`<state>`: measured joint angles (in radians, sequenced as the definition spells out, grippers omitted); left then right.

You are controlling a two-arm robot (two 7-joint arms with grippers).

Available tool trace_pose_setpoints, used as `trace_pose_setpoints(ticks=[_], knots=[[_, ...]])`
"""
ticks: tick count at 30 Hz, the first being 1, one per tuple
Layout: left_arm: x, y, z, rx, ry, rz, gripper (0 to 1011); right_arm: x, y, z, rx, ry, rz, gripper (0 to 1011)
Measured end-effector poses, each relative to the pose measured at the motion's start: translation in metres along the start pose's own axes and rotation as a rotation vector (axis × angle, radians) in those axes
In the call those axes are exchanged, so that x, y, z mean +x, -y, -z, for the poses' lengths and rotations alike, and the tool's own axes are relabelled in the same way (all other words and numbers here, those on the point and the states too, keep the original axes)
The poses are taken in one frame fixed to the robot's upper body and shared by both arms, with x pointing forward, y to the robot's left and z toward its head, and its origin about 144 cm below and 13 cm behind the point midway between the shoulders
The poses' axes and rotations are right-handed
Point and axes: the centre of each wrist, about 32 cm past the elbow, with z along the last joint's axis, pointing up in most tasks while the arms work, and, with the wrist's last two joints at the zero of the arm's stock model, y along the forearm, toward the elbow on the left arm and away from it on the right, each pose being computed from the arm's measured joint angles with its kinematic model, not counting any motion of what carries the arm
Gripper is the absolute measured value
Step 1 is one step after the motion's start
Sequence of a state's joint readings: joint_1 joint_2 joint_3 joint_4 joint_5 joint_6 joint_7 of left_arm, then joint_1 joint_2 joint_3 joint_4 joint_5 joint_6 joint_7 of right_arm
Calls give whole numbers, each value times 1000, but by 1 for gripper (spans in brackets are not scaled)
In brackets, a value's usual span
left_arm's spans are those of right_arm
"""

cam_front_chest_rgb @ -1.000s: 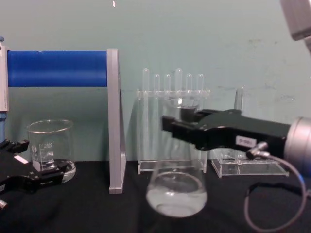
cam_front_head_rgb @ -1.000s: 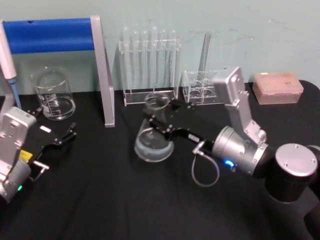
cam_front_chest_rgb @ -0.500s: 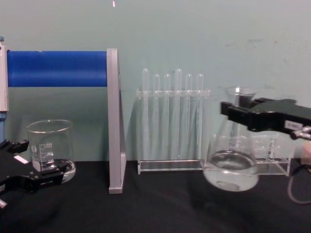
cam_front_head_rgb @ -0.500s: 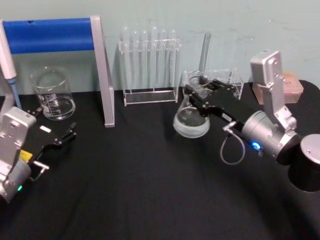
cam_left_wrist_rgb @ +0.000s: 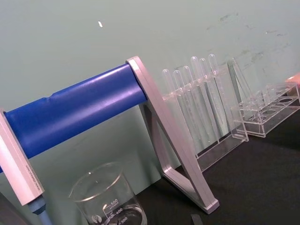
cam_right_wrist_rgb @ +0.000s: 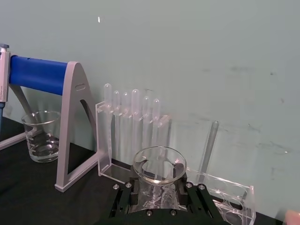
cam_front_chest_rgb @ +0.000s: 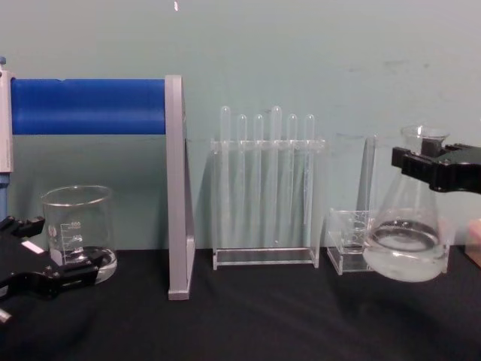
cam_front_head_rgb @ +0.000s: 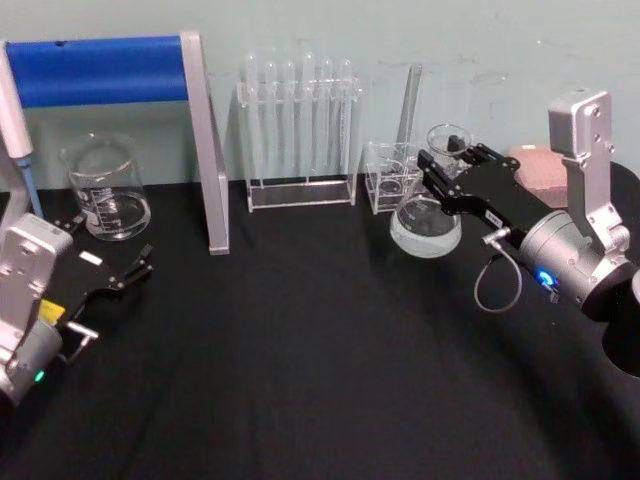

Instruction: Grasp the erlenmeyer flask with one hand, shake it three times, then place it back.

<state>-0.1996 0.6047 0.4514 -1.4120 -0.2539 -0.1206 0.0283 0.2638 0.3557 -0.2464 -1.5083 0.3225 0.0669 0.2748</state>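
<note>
Even diffuse light, moderately bright, faint shadows.

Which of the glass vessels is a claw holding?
The conical erlenmeyer flask, its neck clamped by the right claw. The straight-walled beaker stands free near the open left claw.

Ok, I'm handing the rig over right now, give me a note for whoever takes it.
Right gripper: shut on the erlenmeyer flask at its neck, holding it off the table before the small clear rack, far right.
Left gripper: open, parked left by the beaker.
Done: grasp and lift; flask swung from mid-table to the right in the last second, so shaking is under way.
Left: finish the three shakes, set it down.
</note>
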Motion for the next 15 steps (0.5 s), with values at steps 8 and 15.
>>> trace_pose_setpoints(ticks=[8,15], knots=[[0,0,0,0,0,0,1001,-11,-4,-1,3,-8,-55,456],[0,0,0,0,0,0,1001,-35,-11,-2,7,-15,-177,456]])
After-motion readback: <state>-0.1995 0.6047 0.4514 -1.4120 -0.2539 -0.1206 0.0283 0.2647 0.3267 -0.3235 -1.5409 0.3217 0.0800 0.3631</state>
